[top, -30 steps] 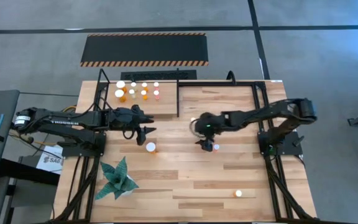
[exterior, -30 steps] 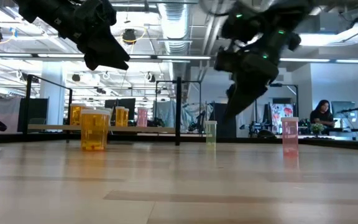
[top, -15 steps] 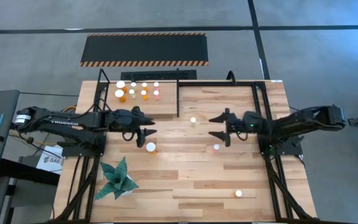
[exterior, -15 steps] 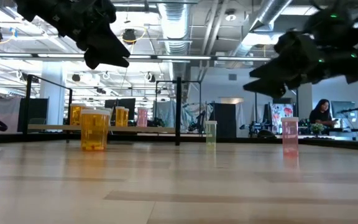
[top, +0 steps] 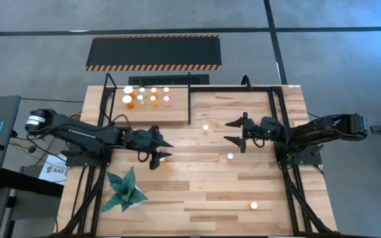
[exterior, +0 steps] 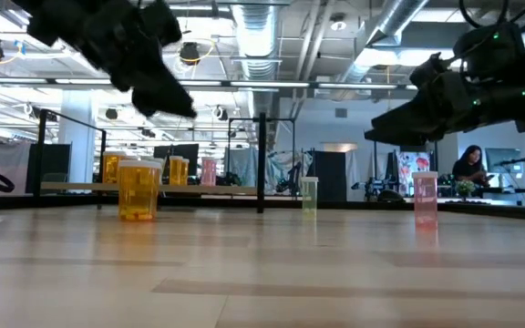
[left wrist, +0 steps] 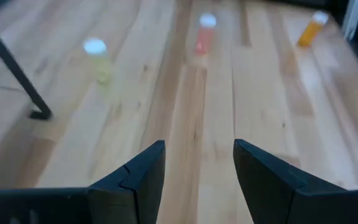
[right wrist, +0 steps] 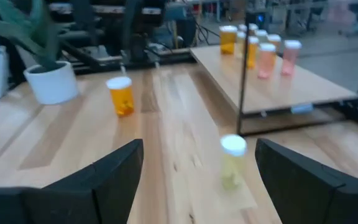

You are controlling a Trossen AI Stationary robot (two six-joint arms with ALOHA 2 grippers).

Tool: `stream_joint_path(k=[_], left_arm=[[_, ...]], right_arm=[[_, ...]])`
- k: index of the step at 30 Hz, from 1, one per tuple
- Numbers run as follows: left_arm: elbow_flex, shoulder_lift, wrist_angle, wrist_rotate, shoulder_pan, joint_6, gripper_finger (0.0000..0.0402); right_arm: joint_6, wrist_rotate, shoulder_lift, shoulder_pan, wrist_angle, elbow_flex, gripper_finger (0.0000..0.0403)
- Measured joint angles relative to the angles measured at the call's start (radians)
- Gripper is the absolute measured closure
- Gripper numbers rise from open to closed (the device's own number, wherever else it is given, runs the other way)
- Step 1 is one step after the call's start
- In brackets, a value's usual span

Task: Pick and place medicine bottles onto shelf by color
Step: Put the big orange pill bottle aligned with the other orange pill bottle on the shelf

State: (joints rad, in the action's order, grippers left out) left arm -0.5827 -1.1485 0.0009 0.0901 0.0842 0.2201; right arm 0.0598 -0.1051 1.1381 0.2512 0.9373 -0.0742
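Nearest the low camera, bare counter, then the big orange bottle standing upright, white cap on. From above, the left hand hangs right over that bottle, fingers partly apart with nothing between them; in its own wrist view only bare wood shows in the gap.

Further along, a pale yellowish bottle stands mid-counter and a pinkish one a little nearer the front edge, with one more small orange bottle well apart toward the front right. The right hand sits between the yellowish and pink bottles but above them, fingers spread wide, empty; the wrist camera looks straight at the yellowish one.

Farthest back, the shelf already carries a cluster of sorted bottles, orange to the left, pink at the right end.

These look like light, rigid plastic cylinders, smooth-sided and top-heavy enough to tip if nudged. Best hold, I'd say, is across the body just under the cap, squeezed squarely so it doesn't squirt out sideways.
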Motion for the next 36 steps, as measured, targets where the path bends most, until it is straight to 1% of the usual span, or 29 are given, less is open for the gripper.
stream_joint_path(k=[4, 8, 13, 19, 23, 26, 32, 36], left_arm=[[-0.010, -0.098, 0.017, -0.025, 0.004, -0.010, 0.0225], [-0.028, -0.147, 0.005, -0.033, 0.005, -0.025, 0.0225], [-0.041, -0.145, -0.043, -0.065, 0.008, -0.086, 0.0217], [-0.067, -0.141, -0.146, -0.068, 0.008, -0.130, 0.0182], [-0.070, -0.141, -0.160, -0.070, 0.008, -0.131, 0.0159], [-0.070, -0.141, -0.178, -0.069, 0.008, -0.131, 0.0149], [-0.070, -0.141, -0.231, -0.069, 0.008, -0.136, 0.0148], [-0.070, -0.141, -0.258, -0.057, 0.008, -0.185, 0.0149]], right_arm=[[0.031, 0.000, 0.000, 0.018, -0.015, -0.001, 0.0076], [0.090, 0.001, 0.000, 0.029, -0.052, -0.001, 0.0076], [0.230, 0.000, 0.000, 0.014, -0.124, -0.001, 0.0076], [0.352, 0.000, 0.000, -0.009, -0.173, -0.001, 0.0076], [0.354, 0.000, 0.000, -0.015, -0.174, -0.001, 0.0076], [0.354, 0.000, 0.000, -0.015, -0.175, -0.001, 0.0076], [0.353, 0.000, 0.000, -0.015, -0.175, -0.001, 0.0076], [0.351, 0.000, 0.000, -0.015, -0.175, -0.001, 0.0076]])
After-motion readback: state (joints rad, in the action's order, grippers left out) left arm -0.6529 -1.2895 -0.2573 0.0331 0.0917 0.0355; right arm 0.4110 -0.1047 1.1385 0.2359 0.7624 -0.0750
